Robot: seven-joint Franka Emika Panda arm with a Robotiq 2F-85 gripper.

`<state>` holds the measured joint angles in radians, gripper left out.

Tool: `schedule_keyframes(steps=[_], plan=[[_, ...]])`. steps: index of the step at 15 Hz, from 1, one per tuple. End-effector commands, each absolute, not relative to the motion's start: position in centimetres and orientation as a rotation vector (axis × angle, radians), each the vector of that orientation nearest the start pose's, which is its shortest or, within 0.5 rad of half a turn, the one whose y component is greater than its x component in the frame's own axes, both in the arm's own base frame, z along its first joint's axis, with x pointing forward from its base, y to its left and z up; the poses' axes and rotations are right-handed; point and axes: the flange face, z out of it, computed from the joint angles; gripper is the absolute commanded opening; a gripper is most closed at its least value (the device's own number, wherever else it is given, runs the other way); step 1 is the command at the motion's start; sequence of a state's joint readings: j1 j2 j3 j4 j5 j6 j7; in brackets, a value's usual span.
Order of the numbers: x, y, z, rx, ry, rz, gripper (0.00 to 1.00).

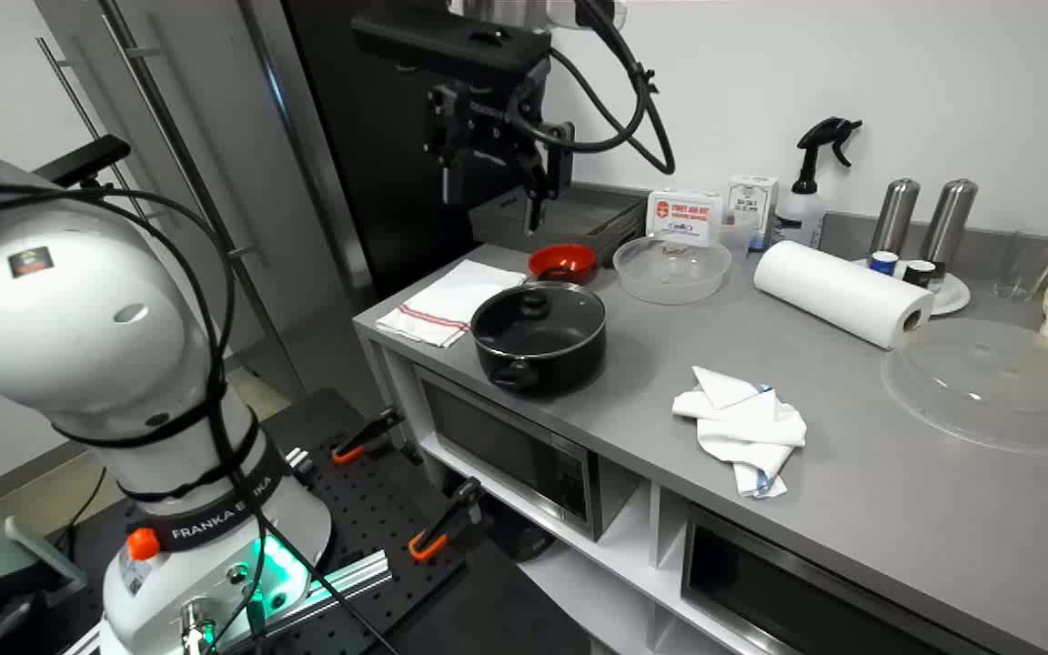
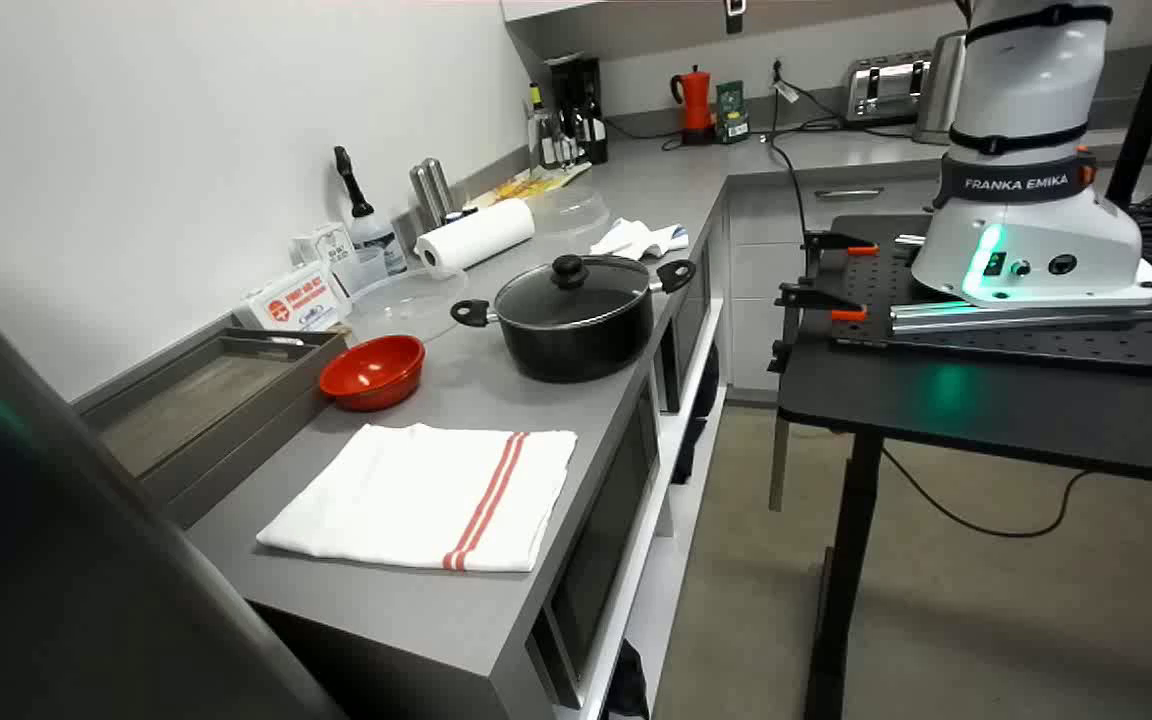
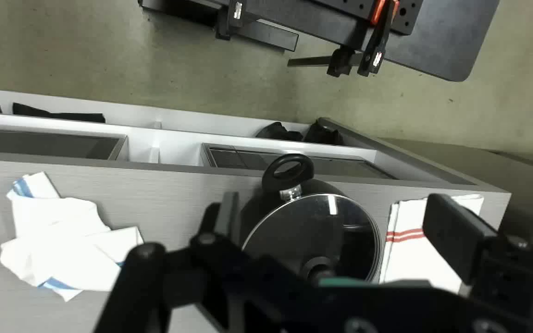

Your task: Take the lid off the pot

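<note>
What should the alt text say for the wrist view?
From above, an open gripper frames a black pot with its glass lid on. On the gray counter, a crumpled white cloth lies left, a folded red-striped cloth right.

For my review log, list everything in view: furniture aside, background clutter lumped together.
Pot: 1, black, on counter
Lid: 1, clear, on pot
Tray: at least 1, grey, by wall
Bowl: 1, red, beside tray
Towel: 1, white-red, at counter end
Cloth: 1, white-blue, on counter
Round dishes: 2, clear, on counter
Boxes: 2, white, by wall
Spray bottle: 1, black-topped, by wall
Paper roll: 1, white, on counter
Plate: 1, white, behind roll
Mills: 2, silver, behind roll
Shelf appliances: 2, dark, under counter
Background clutter: several, mixed, along wall
Clamps: 2, black-orange, at table edge
Robot arm: 1, white, on table
Tool: 1, black, above counter
</note>
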<state>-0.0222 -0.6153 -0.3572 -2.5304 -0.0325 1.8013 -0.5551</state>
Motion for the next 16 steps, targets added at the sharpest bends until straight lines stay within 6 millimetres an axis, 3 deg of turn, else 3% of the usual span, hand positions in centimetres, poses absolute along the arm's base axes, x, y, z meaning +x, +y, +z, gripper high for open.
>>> schedule_keyframes(steps=[1, 9, 13, 16], plan=[[32.7, -13.7, 45.7, -2.899, -0.381, 0.084, 1.0], [33.4, -13.3, 45.3, -2.899, -0.386, 0.099, 1.0], [36.2, -10.7, 43.5, -2.932, -0.416, 0.139, 1.0], [39.6, -7.2, 41.4, -2.995, -0.439, 0.129, 1.0]])
